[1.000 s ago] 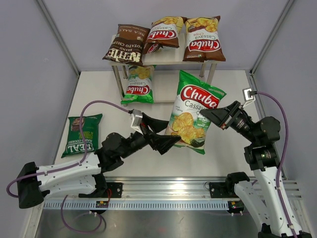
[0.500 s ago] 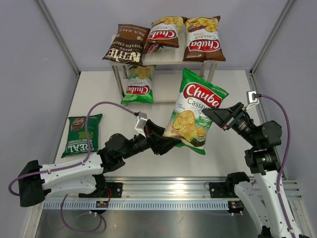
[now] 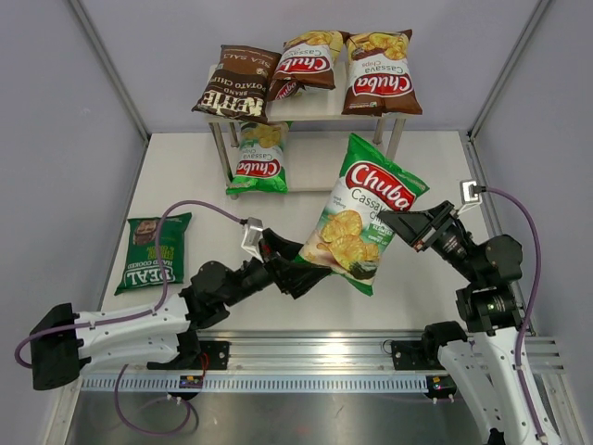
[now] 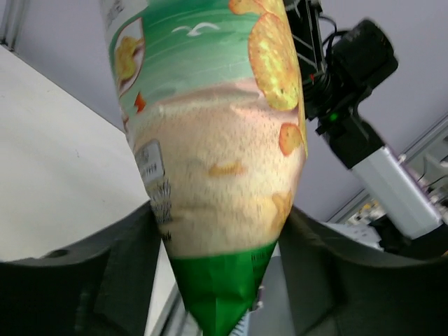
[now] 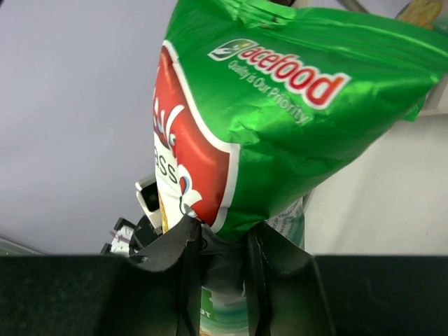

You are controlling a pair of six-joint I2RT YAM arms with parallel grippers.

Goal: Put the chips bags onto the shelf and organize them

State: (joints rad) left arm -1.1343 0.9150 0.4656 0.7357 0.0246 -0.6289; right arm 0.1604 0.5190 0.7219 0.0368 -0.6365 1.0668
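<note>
The left end effector [image 3: 301, 264], wide a second earlier, had closed on the lower end of the green Chuba bag [image 3: 366, 209] at frame centre, the right end effector [image 3: 394, 225] pinching its side edge; transfer to the shelf [image 3: 320, 102], upper centre, remained outstanding.

Large green glossy bag, centre [image 3: 369, 215]: "Chuba" in white on a red oval, "Cassava" below.
Top seam of that bag [image 5: 280, 73]: "acefood", "Quality is Our Priority!"
Its lower back panel, left wrist view: small print, too blurred to read.
Dark brown glossy bag, back left [image 3: 236, 83]: "Kettle BRAND", "POTATO CHIPS", "SEA SALT", upside down.
Middle brown glossy bag [image 3: 310, 57]: "Chuba".
Right brown glossy bag [image 3: 378, 74]: "Chuba", "Cassava", "Chips".
Small green glossy bag [image 3: 259, 159]: "Chuba".
Dark green glossy bag, left [image 3: 153, 252]: "REAL", "HAND COOKED".
</note>
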